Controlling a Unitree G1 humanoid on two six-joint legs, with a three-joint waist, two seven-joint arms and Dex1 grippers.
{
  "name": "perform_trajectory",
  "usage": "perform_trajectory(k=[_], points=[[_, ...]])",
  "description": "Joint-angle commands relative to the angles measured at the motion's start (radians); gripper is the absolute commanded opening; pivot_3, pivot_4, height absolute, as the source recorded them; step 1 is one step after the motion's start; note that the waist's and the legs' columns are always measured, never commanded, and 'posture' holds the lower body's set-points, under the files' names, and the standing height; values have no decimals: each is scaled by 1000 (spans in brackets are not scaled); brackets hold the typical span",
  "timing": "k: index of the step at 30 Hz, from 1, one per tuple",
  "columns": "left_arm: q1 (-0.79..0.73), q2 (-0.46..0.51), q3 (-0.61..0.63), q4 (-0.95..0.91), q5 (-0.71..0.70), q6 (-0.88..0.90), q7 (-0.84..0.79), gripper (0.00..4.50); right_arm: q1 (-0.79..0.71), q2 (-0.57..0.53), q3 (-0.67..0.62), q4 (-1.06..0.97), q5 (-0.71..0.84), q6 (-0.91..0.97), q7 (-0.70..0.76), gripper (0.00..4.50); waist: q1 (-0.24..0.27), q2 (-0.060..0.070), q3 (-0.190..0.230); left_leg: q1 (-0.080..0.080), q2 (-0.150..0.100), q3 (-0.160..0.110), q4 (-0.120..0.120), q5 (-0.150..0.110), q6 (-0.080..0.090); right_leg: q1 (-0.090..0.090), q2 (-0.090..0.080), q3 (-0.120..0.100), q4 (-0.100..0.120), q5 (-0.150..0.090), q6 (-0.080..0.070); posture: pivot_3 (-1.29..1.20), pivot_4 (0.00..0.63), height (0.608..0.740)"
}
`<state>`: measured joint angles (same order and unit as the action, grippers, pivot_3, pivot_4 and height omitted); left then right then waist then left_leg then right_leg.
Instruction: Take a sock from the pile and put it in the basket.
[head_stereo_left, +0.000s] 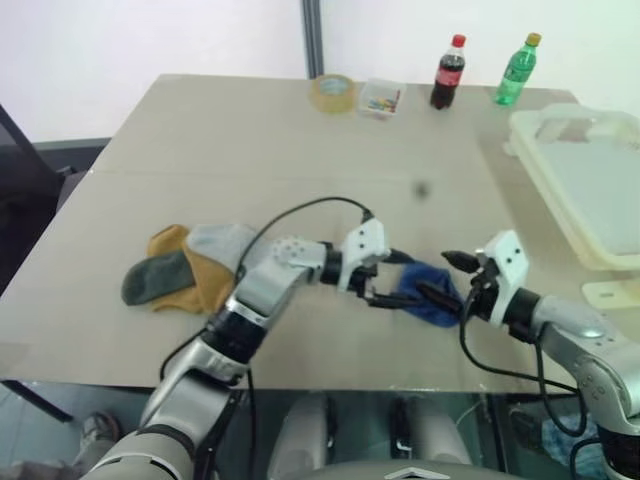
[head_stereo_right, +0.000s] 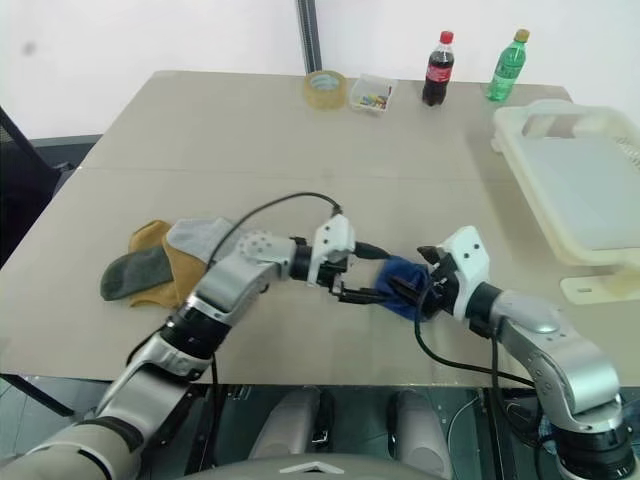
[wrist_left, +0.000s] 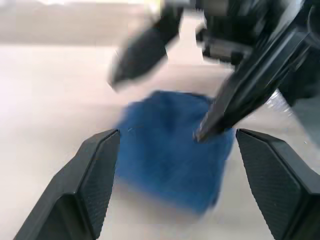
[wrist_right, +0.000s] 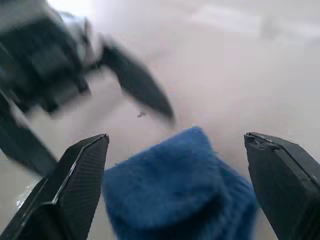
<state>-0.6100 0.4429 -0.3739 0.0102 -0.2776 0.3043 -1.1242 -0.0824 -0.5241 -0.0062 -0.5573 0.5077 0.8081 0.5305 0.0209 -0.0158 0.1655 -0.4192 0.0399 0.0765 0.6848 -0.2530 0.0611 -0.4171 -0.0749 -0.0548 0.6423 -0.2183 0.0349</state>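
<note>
Socks in mustard, light grey and dark grey-green are seen heaped as the pile (head_stereo_left: 185, 270) on the near left of the table (head_stereo_left: 300, 150) in the left eye view. One blue sock (head_stereo_left: 425, 292) is found apart from it, lying crumpled on the tabletop between the two grippers. The left gripper (head_stereo_left: 385, 280) is reached across from the left with its fingers spread on either side of the sock's near edge, and the right gripper (head_stereo_left: 448, 280) is met from the right, also spread. The basket (head_stereo_left: 580, 190) is placed at the table's right edge, well apart from the sock. At the far edge a tape roll (head_stereo_left: 333, 92), a small clear box (head_stereo_left: 381, 98), a cola bottle (head_stereo_left: 449, 72) and a green bottle (head_stereo_left: 517, 70) are lined up.

In the left wrist view, the blue sock (wrist_left: 172, 157) is seen flat on the table between released fingers (wrist_left: 95, 180), with a finger of the other gripper touching its top.

In the right wrist view, the sock (wrist_right: 180, 195) is framed by wide-apart fingers (wrist_right: 75, 185), neither closed on it.
</note>
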Motion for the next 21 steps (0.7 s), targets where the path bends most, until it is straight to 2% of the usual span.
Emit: perform_trajectory(k=[1,6,11,12,14,17,20,21], points=[[29,60,61,-125,0,-59,-22,3942,-17,-11,49,75,-55,11,-20,4422,-4,0,0,-1,-1,1,0,-1,1,0,-1,0,-1,2,3,0,150,740],[77,113,106,-172,5,-48,15,3942,-10,-73,121,139,-111,36,8,4422,-4,0,0,2,-2,3,0,-2,3,2,-3,1,-1,2,5,0,150,740],[127,106,122,-221,-5,-18,58,3942,-20,-140,194,149,-141,27,74,4422,-4,0,-1,4,-2,1,1,-2,3,4,-3,0,0,0,2,0,150,740],[136,100,120,-226,-2,-19,68,3942,-25,-146,206,157,-148,19,82,3898,-4,0,-1,4,-2,1,1,-2,3,4,-3,0,0,0,2,0,150,740],[148,92,114,-230,7,-26,82,3942,-33,-153,222,172,-161,2,94,3419,-5,-1,-2,4,-2,1,1,-2,3,4,-3,0,0,0,3,0,150,740],[156,78,110,-226,9,-29,96,3942,-47,-146,225,184,-167,-9,101,2185,-5,-1,-4,4,-2,2,1,-2,3,4,-2,0,0,1,4,0,150,740],[145,42,120,-198,9,-46,126,3942,-70,-89,139,196,-116,-1,69,977,-5,-3,-5,5,-1,1,1,-2,3,4,-2,0,0,0,3,0,150,740],[140,28,126,-191,1,-50,132,3942,-83,-56,94,200,-86,6,52,438,-6,-4,-5,5,-1,1,1,-2,3,4,-2,0,0,0,3,0,150,740]])
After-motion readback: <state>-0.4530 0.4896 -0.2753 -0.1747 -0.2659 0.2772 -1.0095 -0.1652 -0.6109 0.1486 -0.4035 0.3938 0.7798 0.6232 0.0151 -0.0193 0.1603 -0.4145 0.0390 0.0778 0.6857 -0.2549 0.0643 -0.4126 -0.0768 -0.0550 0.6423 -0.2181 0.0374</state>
